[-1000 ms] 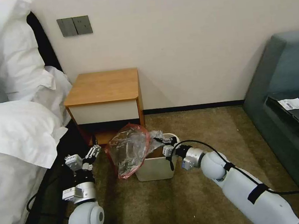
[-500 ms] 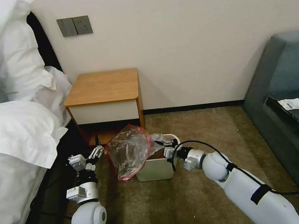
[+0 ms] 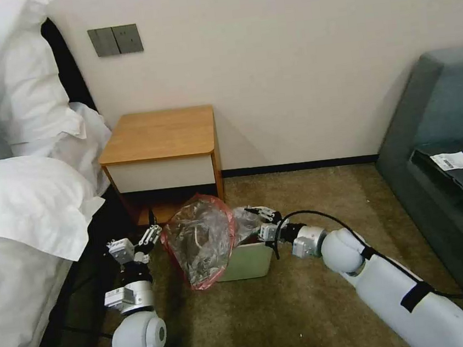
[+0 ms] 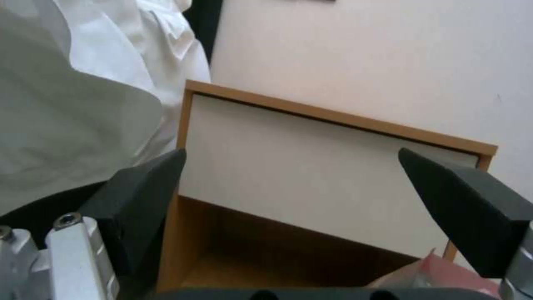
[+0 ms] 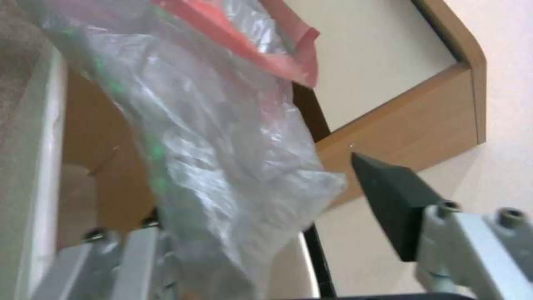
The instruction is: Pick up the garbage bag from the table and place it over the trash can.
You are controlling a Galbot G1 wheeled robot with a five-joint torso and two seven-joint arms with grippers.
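Bed with white bedding (image 3: 20, 207) occupies the far left of the head view. Left gripper (image 3: 150, 233) is raised low beside the bed, fingers (image 4: 141, 200) spread wide and holding nothing; its wrist view looks through them at the white drawer front of the table (image 3: 159, 142). The table stands against the wall, its top bare.

Just right of the left gripper, the garbage bag (image 3: 200, 240) hangs crumpled, red-pink band looping round its edge, draped over the near-left side of the trash can (image 3: 246, 261). The trash can stands on the carpet in front of the table, upright.

Right gripper (image 3: 263, 221) sits at the trash can's far-right rim, fingers apart; in the right wrist view, bag film lies over one finger while the other finger (image 5: 391, 200) stands clear of it. The film is not pinched.

A dark sofa (image 3: 448, 134) sits at far right.
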